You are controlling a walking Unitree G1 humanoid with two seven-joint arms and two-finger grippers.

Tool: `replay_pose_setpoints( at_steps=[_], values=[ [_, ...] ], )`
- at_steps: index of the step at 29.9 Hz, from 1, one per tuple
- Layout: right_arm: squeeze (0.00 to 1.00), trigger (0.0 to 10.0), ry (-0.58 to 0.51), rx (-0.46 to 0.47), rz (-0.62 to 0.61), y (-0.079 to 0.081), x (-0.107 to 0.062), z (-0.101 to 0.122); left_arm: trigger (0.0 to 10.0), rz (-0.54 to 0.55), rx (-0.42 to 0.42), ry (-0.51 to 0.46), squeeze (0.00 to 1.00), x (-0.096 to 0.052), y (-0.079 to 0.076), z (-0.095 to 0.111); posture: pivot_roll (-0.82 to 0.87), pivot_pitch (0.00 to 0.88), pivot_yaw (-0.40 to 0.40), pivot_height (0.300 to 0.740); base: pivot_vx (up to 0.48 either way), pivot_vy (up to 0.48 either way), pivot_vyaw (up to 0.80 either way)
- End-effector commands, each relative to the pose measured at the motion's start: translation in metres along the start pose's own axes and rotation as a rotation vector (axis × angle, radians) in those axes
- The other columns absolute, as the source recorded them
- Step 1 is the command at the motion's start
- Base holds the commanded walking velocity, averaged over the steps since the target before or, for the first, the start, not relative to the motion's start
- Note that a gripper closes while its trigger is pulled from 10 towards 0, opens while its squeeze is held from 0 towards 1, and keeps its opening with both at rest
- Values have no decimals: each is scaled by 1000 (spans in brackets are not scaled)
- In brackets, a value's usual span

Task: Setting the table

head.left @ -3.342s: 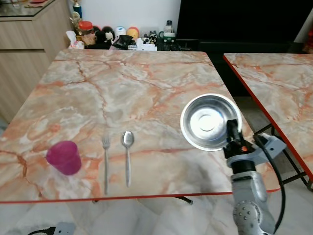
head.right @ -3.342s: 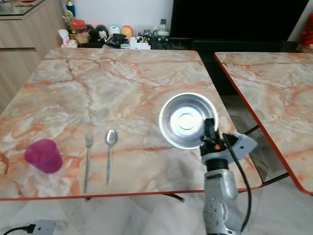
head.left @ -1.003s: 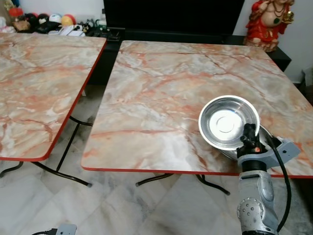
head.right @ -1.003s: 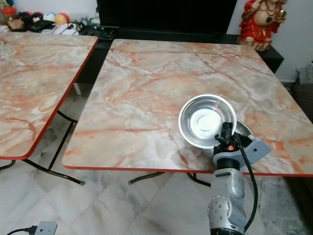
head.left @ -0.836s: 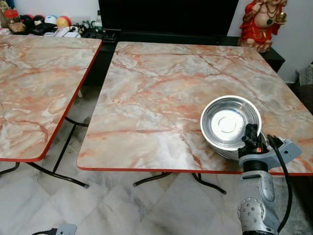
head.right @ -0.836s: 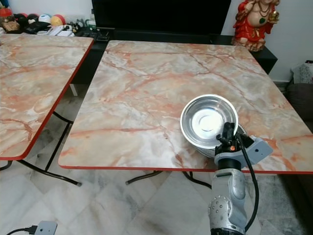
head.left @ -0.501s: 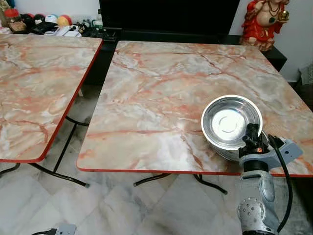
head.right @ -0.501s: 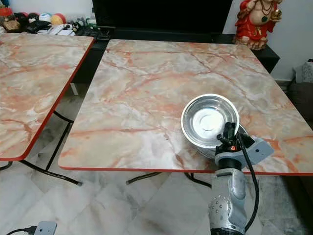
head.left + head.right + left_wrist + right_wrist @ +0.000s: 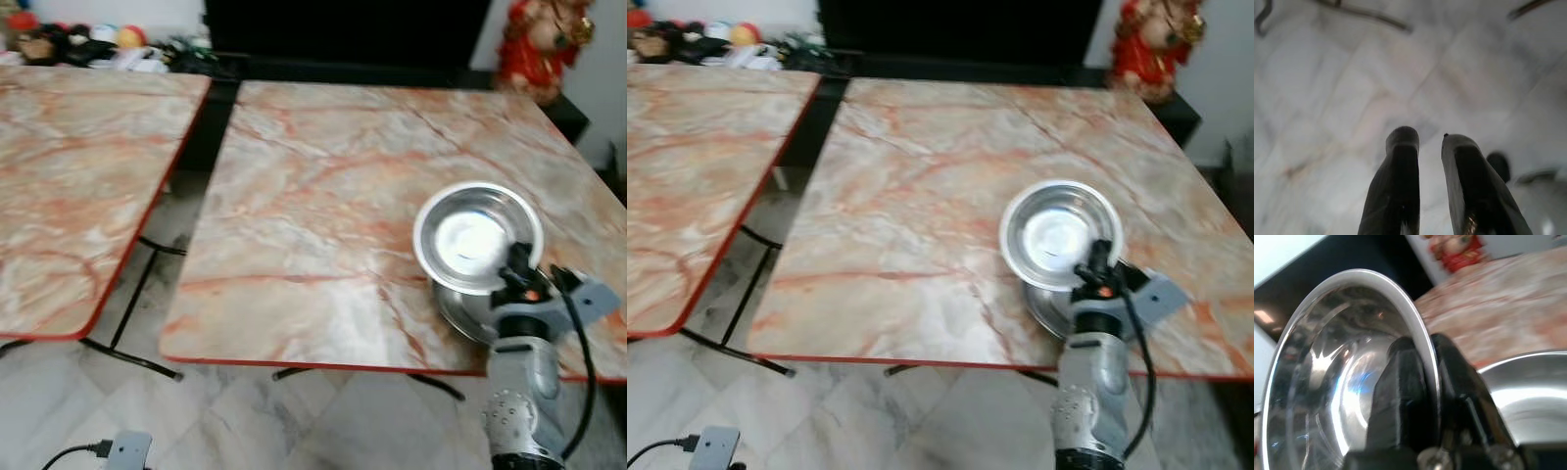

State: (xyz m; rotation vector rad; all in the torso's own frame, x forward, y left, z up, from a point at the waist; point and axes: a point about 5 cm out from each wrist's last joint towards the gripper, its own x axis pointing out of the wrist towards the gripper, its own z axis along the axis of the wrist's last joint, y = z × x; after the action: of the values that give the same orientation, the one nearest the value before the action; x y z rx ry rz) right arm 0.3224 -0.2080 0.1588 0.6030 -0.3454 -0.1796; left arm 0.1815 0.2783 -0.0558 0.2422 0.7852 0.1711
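The right pincer (image 9: 1099, 257) pinches the rim of a shiny metal bowl (image 9: 1059, 233), one black finger inside and one outside. It holds the bowl up over the near right part of the marble worktop (image 9: 921, 186), just above a second metal dish (image 9: 1043, 306) lying there. The left pincer (image 9: 1427, 142) hangs over the pale tiled floor (image 9: 1342, 73) with its fingers a little apart, holding nothing.

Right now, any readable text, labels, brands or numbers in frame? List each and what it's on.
None readable.
Steel bowl gripped at its rim by the right gripper: no marking visible.
Marble-pattern table: no print.
Clutter on the far shelf: too blurred and small to read.
Red figurine: no legible text.
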Motion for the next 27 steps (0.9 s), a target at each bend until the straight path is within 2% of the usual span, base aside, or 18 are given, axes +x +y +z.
replay_pose_setpoints(
  at_steps=[1, 5, 7, 14, 18, 23, 27],
  values=[
    [0, 10000, -21, -14, -10, -4, 0, 3, 10000, 4, 5, 53, 0, -5, 4, -14, 45, 31, -16, 740, 0, 0, 0],
    [0, 10000, -44, -29, -63, -10, -1, 5, 10000, 8, 3, 60, 0, -5, 6, -16, 38, 0, -10, 740, 0, 0, 0],
    [0, 10000, -63, -39, -122, -17, -1, 9, 10000, 7, 3, 61, 0, -5, 5, -16, 32, 0, -7, 740, 0, 0, 0],
    [0, 10000, -104, -78, -189, -26, -2, 20, 10000, -9, 8, 54, 0, -3, 1, -11, 13, 0, -1, 740, 0, 0, 0],
    [0, 10000, -82, -58, -209, -31, -4, 18, 10000, -15, 14, 48, 0, -1, 0, -8, 10, 0, -3, 740, 0, 0, 0],
    [0, 10000, -21, -9, -355, -47, -4, 7, 10000, -13, 15, 43, 0, -1, 0, -6, 14, 0, -4, 740, 0, 0, 0],
    [0, 10000, -2, 17, -389, -48, -2, 3, 10000, -6, 11, 49, 0, -2, 3, -8, 19, 0, -7, 740, 0, 0, 0]
  ],
)
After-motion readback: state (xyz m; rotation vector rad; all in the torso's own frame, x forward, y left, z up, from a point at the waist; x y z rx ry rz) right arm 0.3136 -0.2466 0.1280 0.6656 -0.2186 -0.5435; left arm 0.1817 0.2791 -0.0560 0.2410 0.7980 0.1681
